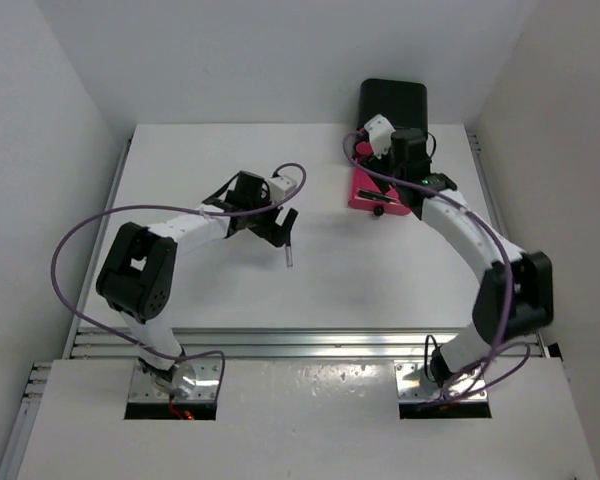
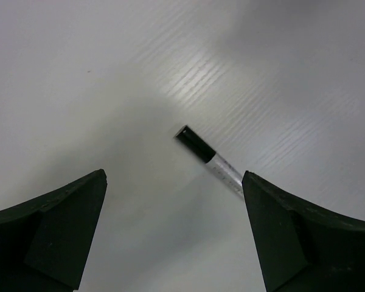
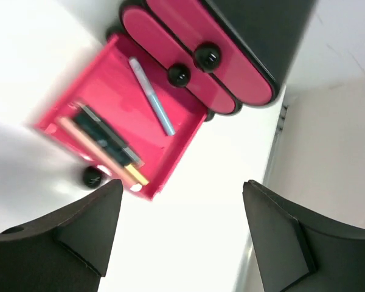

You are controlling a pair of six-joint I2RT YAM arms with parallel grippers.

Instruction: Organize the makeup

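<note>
**Operator:** How far along am I?

**Spotter:** Well along, as far as the views show. Below your right end effector (image 3: pixel 182 185) the pink drawer (image 3: pixel 118 82) of the black box (image 1: pixel 393 103) is pulled out. It already holds a silver-blue stick (image 3: pixel 152 96) lying alone. Beside it, a black stick (image 3: pixel 103 137) and a peach stick (image 3: pixel 97 152) lie side by side at the drawer's front. There may be another stick packed in with those two, but I can't separate them. The other two drawers (image 3: pixel 188 39) are pushed in.

**Operator:** And what's left out?

**Spotter:** One black-capped stick (image 2: pixel 208 156) lies flat on the worktop (image 1: pixel 380 280). It is just ahead of your left end effector (image 2: pixel 173 179) and runs slantwise toward its right finger (image 2: pixel 304 237). The far end reaches that finger's edge, though I can't tell whether they touch. I see no other loose items on the worktop from above. I can't find any palettes or a tube in these views, so I can't say whether they are stored.

**Operator:** What are the end effectors doing?

**Spotter:** Both have their fingers spread wide and hold nothing. Your left one hangs over the loose stick, and your right one hangs over the pulled-out drawer.

**Operator:** So what remains?

**Spotter:** By my reading, you need to pick up that last stick, carry it to the drawer, and then push the drawer in. The stick is thin and sits off-centre toward the right finger, so you'd want to centre over it before closing.
</note>
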